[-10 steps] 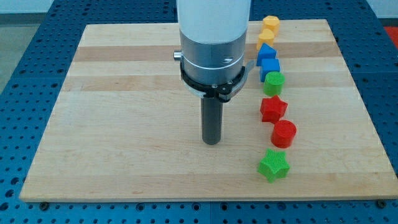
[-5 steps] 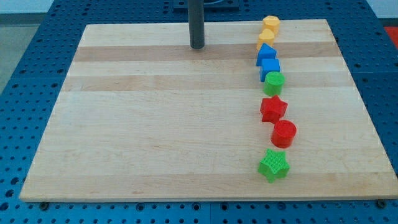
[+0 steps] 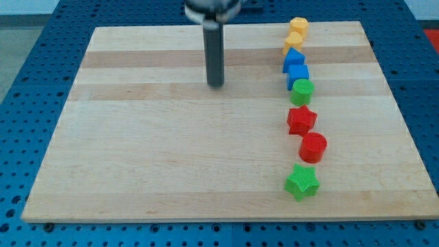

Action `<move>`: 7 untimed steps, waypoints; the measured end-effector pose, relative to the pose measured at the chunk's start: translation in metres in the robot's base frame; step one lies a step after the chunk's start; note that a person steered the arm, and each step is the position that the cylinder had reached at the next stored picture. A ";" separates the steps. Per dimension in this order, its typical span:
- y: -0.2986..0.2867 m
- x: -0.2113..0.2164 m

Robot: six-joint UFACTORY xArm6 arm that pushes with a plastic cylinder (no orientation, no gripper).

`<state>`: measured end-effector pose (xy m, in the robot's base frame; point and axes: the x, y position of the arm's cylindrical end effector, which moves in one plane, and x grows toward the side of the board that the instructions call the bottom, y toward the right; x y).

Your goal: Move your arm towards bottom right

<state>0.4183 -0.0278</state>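
one upright rod, my tip (image 3: 216, 85) well left of the green cylinder (image 3: 302, 90); no claw shows.

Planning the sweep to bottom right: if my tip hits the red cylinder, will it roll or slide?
The red cylinder stands on its flat end, so it would probably slide, not roll. It looks small and light. Nudged upward, it would likely bump the red star. My tip is well left.

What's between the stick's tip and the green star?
Nothing: in the camera view only bare wooden board lies between my tip and the green star.
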 end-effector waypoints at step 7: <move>0.280 0.139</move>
